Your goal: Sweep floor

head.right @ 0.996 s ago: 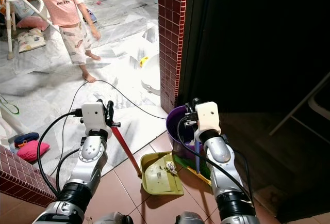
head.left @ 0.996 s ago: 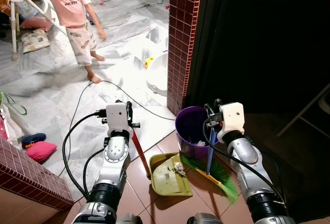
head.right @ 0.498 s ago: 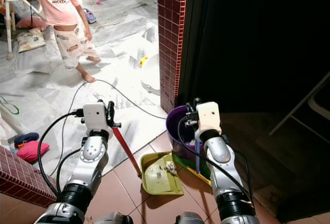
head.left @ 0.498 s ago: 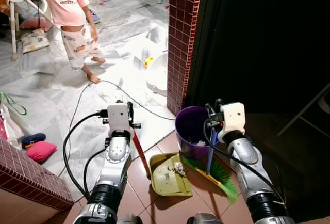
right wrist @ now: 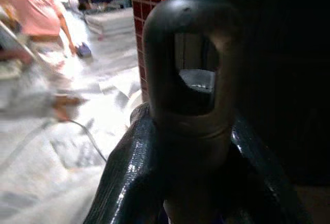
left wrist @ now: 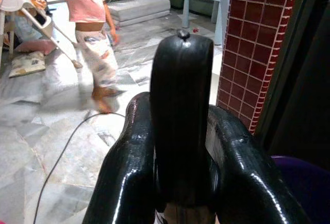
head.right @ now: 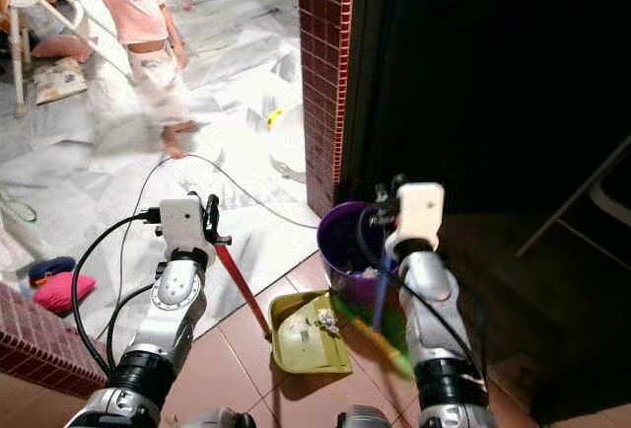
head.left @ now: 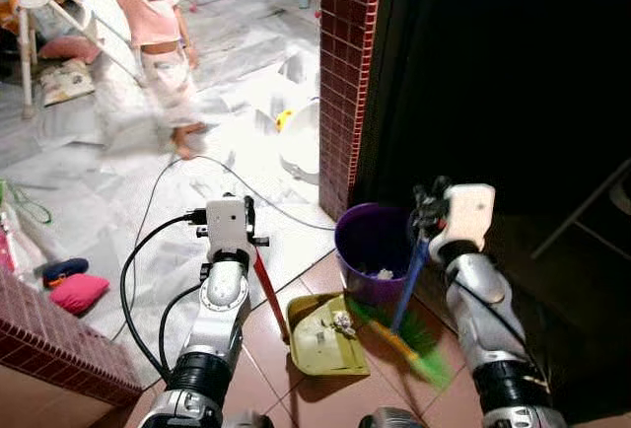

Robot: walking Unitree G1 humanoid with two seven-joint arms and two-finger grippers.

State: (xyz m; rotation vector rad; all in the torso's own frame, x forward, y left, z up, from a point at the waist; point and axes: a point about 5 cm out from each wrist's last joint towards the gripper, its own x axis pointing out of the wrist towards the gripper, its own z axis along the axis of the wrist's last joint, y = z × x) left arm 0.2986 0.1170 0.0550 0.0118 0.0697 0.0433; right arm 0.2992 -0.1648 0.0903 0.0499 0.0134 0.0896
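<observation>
Brown floor tiles carry a yellow-green dustpan and a purple bucket; a black cable trails across the pale marble beyond.

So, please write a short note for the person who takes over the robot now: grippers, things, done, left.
Left gripper: shut on the red dustpan handle.
Right gripper: shut on the blue broom handle.
Yellow dustpan lies on the brown tiles with debris in it, beside the purple bin; green broom bristles sit just right of it.
Done: dirt collected in the pan.
Left: probably empty it into the bin.
Note: a person stands ahead.
</observation>
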